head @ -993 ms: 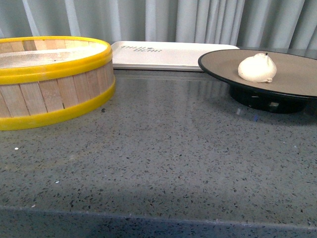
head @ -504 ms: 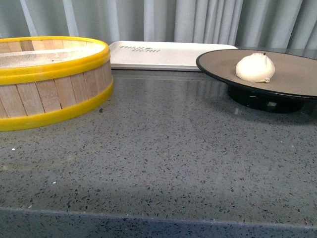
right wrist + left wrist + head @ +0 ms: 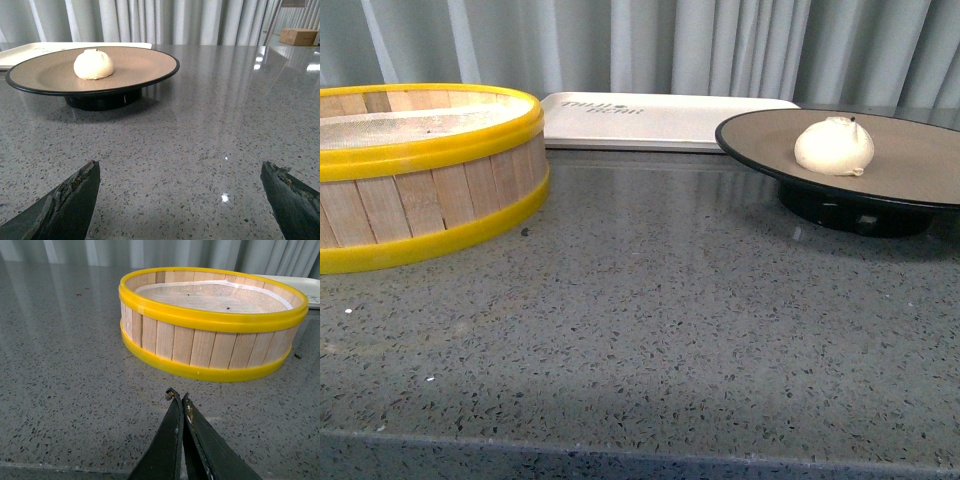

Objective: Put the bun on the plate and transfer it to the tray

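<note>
Right wrist view, bun beyond spread claw

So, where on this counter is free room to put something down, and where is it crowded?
Free: the wide counter in front of the steamer basket and the plate, and the gap between those two. The tray is bare. Crowded: at the back, tray, basket and plate rim sit close.

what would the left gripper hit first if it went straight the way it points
Probably the wall of the round yellow-rimmed wooden steamer basket; only bare grey speckled countertop lies between it and the left gripper, depth unclear.
</note>
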{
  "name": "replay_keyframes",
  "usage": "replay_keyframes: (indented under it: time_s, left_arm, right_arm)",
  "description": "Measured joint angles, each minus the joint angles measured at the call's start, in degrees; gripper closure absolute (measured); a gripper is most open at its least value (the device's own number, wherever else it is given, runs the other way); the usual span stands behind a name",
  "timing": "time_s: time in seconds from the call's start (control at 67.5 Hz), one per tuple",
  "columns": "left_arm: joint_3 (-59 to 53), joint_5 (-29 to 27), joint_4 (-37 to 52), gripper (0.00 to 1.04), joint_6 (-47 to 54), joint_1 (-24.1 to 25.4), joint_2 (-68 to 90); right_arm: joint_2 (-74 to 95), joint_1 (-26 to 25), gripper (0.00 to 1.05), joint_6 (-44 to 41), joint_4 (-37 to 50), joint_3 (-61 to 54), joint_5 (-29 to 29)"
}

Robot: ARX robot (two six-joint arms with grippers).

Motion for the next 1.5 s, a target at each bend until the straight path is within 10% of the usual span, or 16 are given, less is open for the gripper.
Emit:
replay_keyframes:
  time_s: [0.786, 1.26, 1.349, 1.497]
  left_arm:
    - [-1.46, 0.00, -14.36, 1.01, -0.02, 0.00, -17.11]
    - [-1.46, 0.00, -14.36, 0.18, -0.04, 0.00, -17.18]
    - [-1.46, 0.00, -14.36, 0.05, -0.04, 0.00, -17.18]
    - [-1.46, 0.02, -14.36, 0.07, -0.04, 0.00, -17.18]
  right_arm:
    - [0.00, 0.00, 0.08, 0.00, 0.00, 0.00, 0.00]
    - [0.00, 0.00, 0.08, 0.00, 0.00, 0.00, 0.00]
    - [4.33, 3.39, 0.08, -3.65, 1.27, 1.36, 13.97]
    - [20.15, -2.64, 0.08, -2.23, 13.79, 8.46, 13.88]
